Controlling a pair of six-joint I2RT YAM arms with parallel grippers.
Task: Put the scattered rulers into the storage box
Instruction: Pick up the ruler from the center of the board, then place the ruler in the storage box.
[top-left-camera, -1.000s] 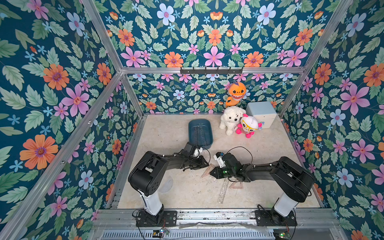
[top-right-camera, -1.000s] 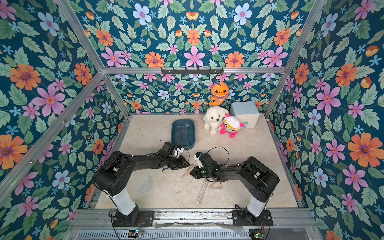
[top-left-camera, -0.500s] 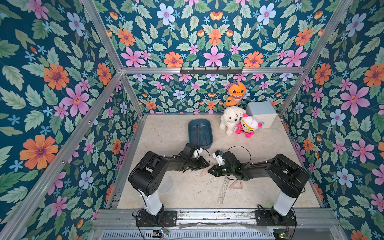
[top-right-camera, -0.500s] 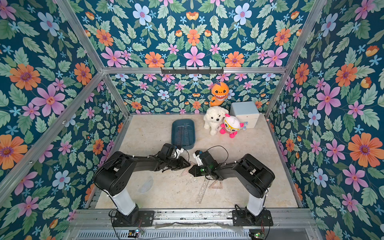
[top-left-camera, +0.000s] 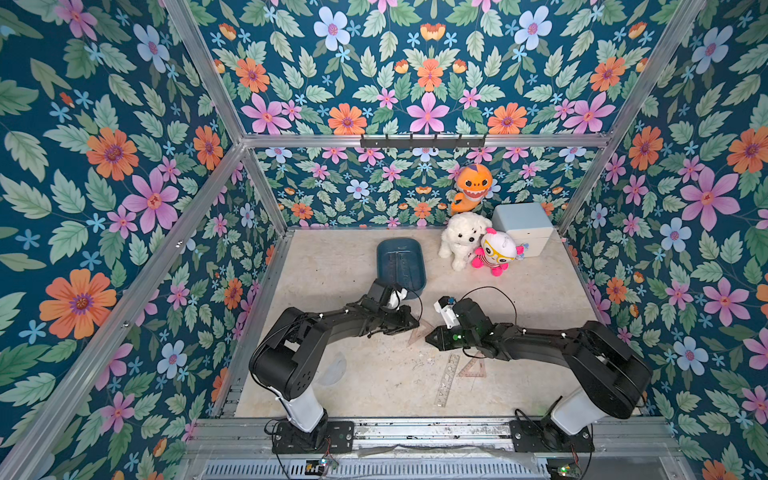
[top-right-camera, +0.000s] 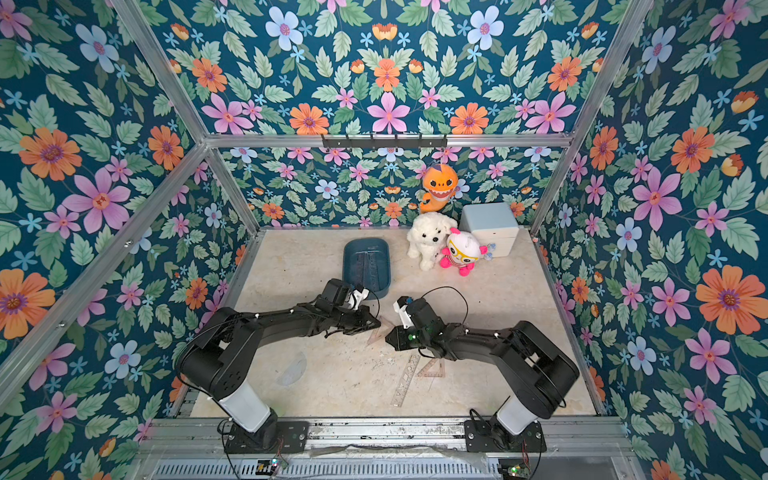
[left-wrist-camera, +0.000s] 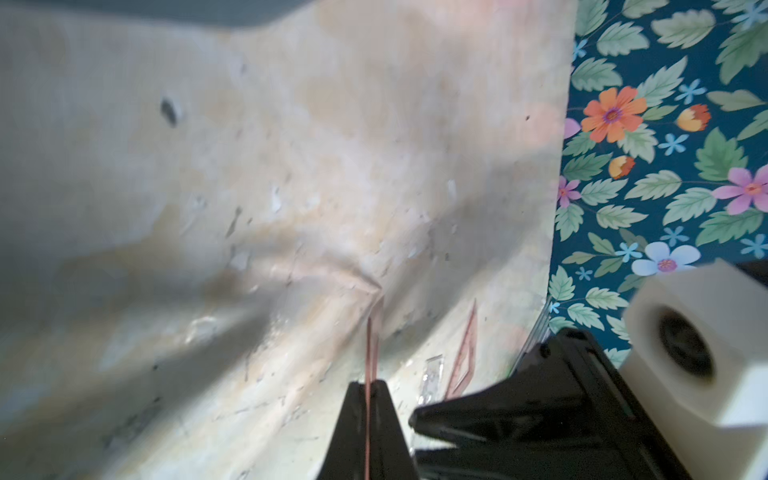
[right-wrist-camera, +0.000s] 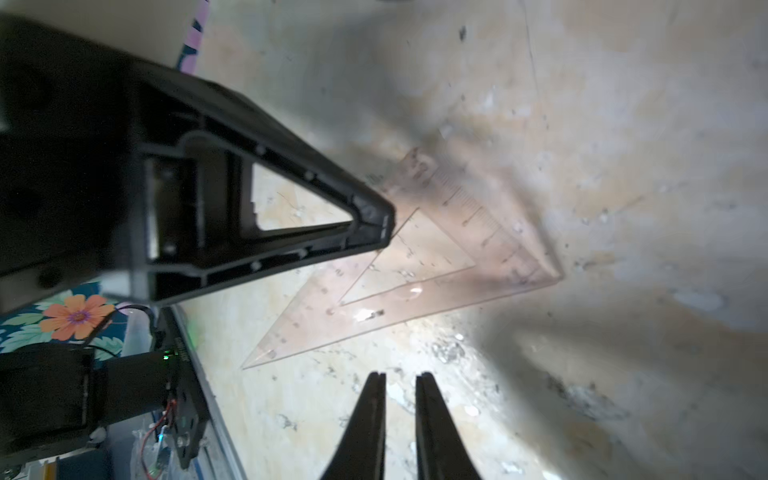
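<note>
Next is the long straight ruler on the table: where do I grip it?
Likely pinch the long ruler across its narrow width near its free end, from straight above: it lies flat, and its other end sits beside the small set square.

A pinkish set square (right-wrist-camera: 415, 266) sits mid-table, its edge pinched by the left gripper (left-wrist-camera: 368, 386). Nearer the front, a stencil ruler (top-left-camera: 446, 380) and a second set square (top-left-camera: 473, 368) lie side by side, with a clear protractor (top-left-camera: 332, 370) well apart. The pale blue and white storage box (top-left-camera: 411, 276) stands behind.

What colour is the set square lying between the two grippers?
Transparent pinkish set square; shows best in the right wrist view.
</note>
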